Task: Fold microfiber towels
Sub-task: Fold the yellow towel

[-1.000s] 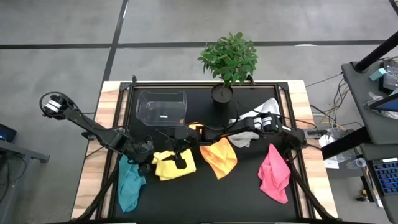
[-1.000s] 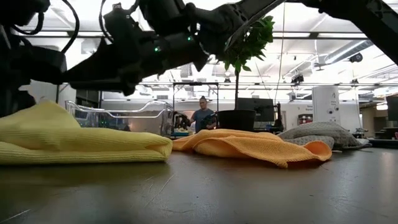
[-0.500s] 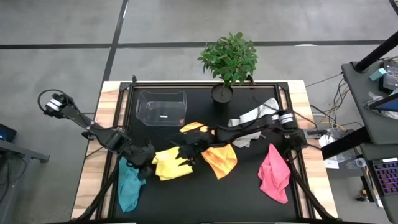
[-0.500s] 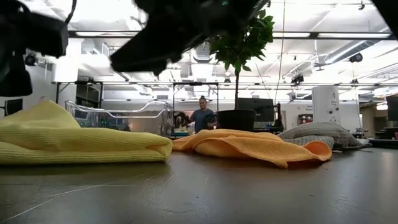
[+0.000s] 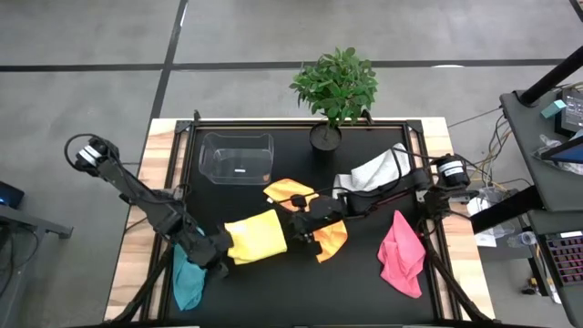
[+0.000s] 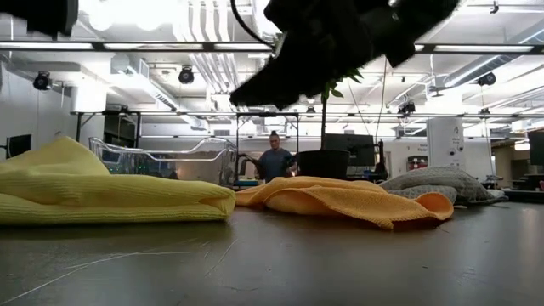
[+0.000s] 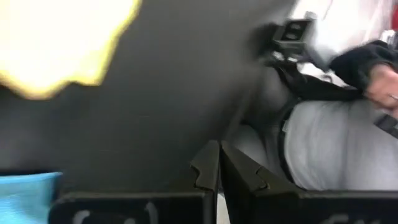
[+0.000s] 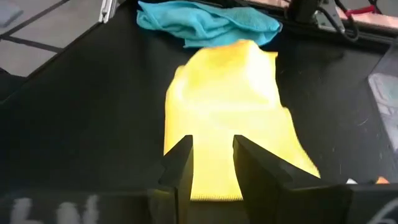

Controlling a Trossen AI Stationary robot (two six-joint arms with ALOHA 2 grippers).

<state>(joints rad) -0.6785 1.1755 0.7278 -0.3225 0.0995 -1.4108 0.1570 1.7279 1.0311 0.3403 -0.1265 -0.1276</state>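
Note:
The yellow towel [image 5: 257, 237] lies folded and flat at the table's middle, also seen in the right wrist view [image 8: 227, 106]. Beside it are the orange towel [image 5: 323, 235], the teal towel [image 5: 187, 281], the pink towel [image 5: 401, 255] and the white-grey towel [image 5: 375, 169], all loose on the table. My left gripper [image 5: 219, 248] hovers shut at the yellow towel's left end, its fingers closed over bare table [image 7: 217, 168]. My right gripper [image 8: 211, 163] hangs above the towel's right end, with a narrow gap between the fingers and nothing in it.
A clear plastic box [image 5: 237, 157] stands at the far left. A potted plant [image 5: 332, 87] stands at the far middle. Black tabletop [image 5: 301, 292] shows along the near edge. A person [image 6: 274, 160] stands in the room beyond.
My right gripper has drawn back from above the yellow towel toward the table's right edge, staying high. My left gripper has moved toward the near edge and risen, rolling about its own axis. The yellow towel lies as it did.

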